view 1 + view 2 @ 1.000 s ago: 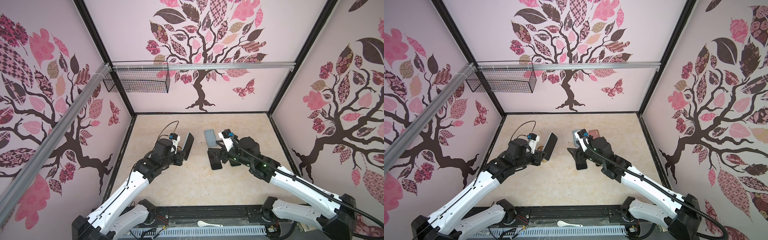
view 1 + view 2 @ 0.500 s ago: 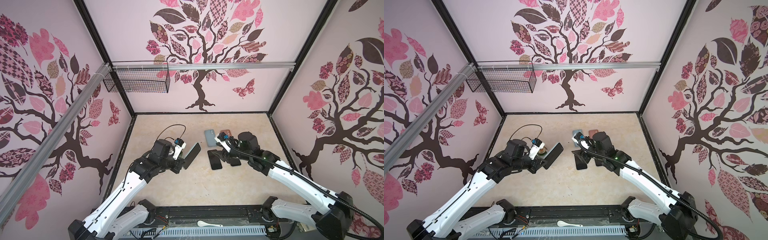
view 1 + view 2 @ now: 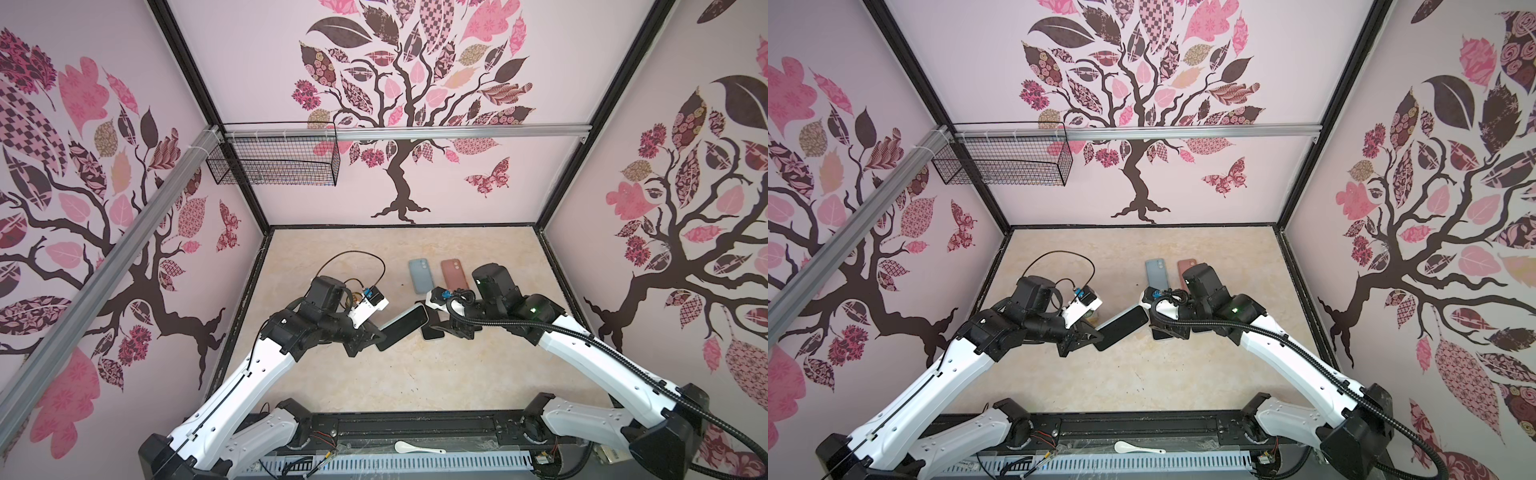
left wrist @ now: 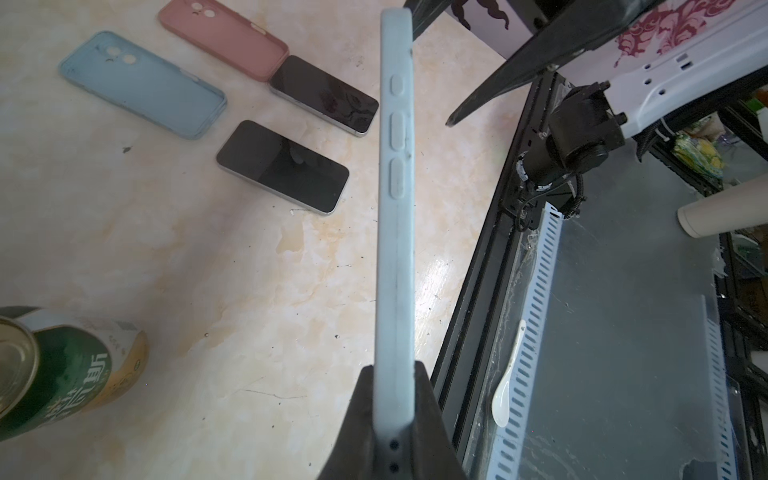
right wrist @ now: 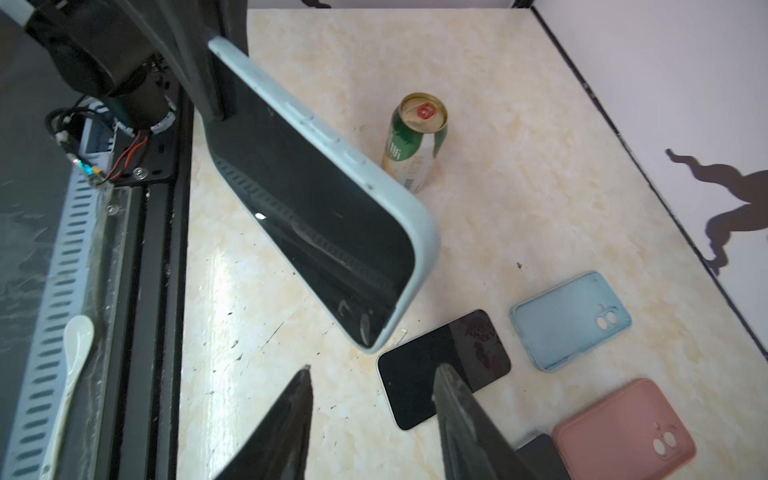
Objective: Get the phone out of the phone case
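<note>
Two hands: left hand clamped tight on one end of cased phone, pale-blue case on it, held tilted above worktop. Right hand half open, empty, tips near phone's free end. On worktop: 2 bare phones, blue empty case, pink empty case. Green can w/ Chinese chars, only partly legible.

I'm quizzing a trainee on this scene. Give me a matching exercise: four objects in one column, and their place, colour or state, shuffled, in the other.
1 cased phone
2 pink case
3 can
4 spoon

A green and gold
B clamped in the left end effector
C off the table, beside the white slotted duct
D empty, lying on the table

Pairs: 1-B, 2-D, 3-A, 4-C
</note>
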Robot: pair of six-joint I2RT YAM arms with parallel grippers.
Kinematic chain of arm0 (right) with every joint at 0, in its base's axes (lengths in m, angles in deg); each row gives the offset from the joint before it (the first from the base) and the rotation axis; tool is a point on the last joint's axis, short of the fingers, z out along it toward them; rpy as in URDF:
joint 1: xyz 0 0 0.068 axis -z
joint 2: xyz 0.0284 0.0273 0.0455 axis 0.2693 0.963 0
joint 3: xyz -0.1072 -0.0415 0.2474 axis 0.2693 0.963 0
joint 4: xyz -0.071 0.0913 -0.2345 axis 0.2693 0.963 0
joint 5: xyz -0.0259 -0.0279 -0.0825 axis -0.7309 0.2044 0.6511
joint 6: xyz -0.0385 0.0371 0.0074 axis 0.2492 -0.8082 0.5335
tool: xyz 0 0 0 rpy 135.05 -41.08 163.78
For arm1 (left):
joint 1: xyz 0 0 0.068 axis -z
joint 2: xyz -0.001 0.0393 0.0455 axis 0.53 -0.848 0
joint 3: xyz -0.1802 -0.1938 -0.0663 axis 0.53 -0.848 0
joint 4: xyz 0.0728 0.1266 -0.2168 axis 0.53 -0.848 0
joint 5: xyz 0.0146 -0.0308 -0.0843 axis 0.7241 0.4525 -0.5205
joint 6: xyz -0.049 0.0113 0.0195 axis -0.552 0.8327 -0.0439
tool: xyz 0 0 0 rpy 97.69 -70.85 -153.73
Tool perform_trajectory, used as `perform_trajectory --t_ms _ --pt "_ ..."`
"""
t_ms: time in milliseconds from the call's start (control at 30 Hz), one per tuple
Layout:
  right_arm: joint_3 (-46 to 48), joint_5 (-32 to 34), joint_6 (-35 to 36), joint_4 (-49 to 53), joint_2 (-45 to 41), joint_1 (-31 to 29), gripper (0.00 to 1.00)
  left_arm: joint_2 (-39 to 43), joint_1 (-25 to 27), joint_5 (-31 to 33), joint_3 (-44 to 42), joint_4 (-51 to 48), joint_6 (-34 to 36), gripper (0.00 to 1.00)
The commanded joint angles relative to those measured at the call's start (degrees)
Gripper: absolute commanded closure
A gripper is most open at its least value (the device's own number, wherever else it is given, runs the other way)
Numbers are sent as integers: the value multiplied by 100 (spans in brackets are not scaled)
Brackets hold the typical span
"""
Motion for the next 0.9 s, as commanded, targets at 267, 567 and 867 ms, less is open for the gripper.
perform_trajectory --t_ms 267,567,867 --pt "-187 -1543 1116 820 375 144 46 48 -28 -604 328 63 1261 100" --pt "-375 -1813 1888 1137 518 144 48 -224 -32 -960 626 -366 1675 100" --pt "-455 -1821 2183 1306 487 145 54 -233 -35 -708 791 -610 1821 100"
